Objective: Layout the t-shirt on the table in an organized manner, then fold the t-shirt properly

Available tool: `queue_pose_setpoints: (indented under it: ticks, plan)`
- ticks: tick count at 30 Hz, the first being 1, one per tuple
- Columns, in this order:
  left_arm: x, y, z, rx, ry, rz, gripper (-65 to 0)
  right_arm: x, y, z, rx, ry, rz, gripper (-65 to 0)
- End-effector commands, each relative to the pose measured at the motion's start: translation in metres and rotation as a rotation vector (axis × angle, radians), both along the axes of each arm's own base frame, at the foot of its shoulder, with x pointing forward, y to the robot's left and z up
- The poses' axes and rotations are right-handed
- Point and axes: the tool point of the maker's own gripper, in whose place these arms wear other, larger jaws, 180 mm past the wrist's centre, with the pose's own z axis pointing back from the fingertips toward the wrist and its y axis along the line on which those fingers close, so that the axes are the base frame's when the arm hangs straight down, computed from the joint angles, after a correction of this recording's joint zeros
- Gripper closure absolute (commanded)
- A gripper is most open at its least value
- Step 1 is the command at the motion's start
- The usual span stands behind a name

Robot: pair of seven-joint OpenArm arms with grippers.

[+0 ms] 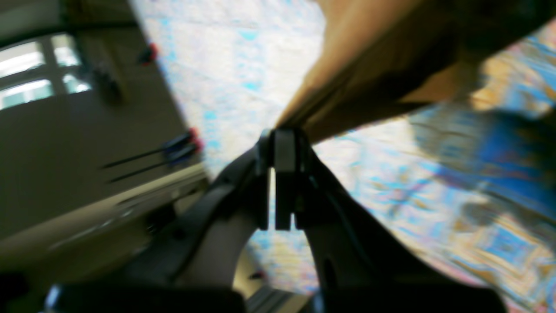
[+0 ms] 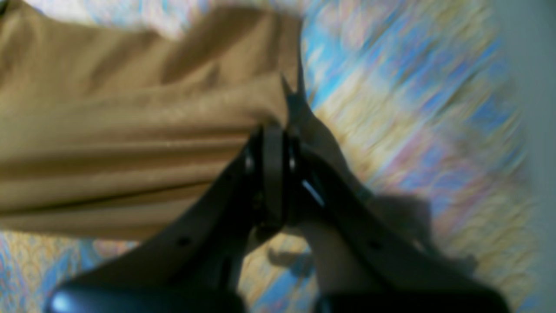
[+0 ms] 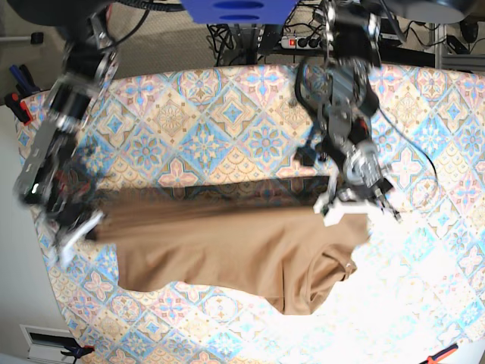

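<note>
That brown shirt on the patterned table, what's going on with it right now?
A two-armed robot is holding the t-shirt stretched between its grippers over the table. The left gripper and the right gripper are each shut on an edge of the fabric. The top edge is pulled taut between them, while the rest lies on the cloth. It is not folded yet.

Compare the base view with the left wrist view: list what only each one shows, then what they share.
Only the base view: the whole t-shirt stretched between both arms, with the right gripper shut on its far end, plus cables behind the table.

Only the left wrist view: the left gripper close up, jaws pinched on a bunched fabric edge, and red-tipped clamps along the table's side.

Both: tan shirt, patterned tablecloth, left gripper holding fabric.
</note>
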Motion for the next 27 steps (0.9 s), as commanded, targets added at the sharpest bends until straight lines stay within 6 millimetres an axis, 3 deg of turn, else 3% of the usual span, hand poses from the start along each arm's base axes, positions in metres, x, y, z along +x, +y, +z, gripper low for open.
queue_pose_setpoints:
  ticks: [1, 4, 10, 16, 22, 27]
  plan:
    - [-0.011, 0.004, -0.007, 0.0, 0.008, 0.003, 0.0, 0.0, -0.015, 0.017, -0.028, -0.056, -0.028, 0.0]
    - [-0.04, -0.004, -0.041, -0.085, 0.064, -0.024, 0.0, -0.017, -0.01, 0.002, -0.03, -0.024, -0.024, 0.0]
    - [-0.074, 0.002, -0.068, -0.193, 0.101, 0.055, 0.0, -0.014, -0.007, -0.001, -0.017, -0.014, -0.022, 0.0]
    - [-0.083, 0.008, -0.072, -0.194, 0.117, 0.076, 0.0, 0.007, 0.019, -0.034, 0.05, 0.09, 0.041, 0.0]
    - [-0.083, 0.006, -0.073, -0.195, 0.122, 0.076, 0.0, 0.046, 0.054, -0.046, 0.09, 0.064, 0.119, 0.0]
    - [-0.083, 0.001, -0.074, -0.21, 0.122, 0.079, 0.0, 0.036, 0.075, -0.08, 0.08, 0.159, 0.183, 0.0]
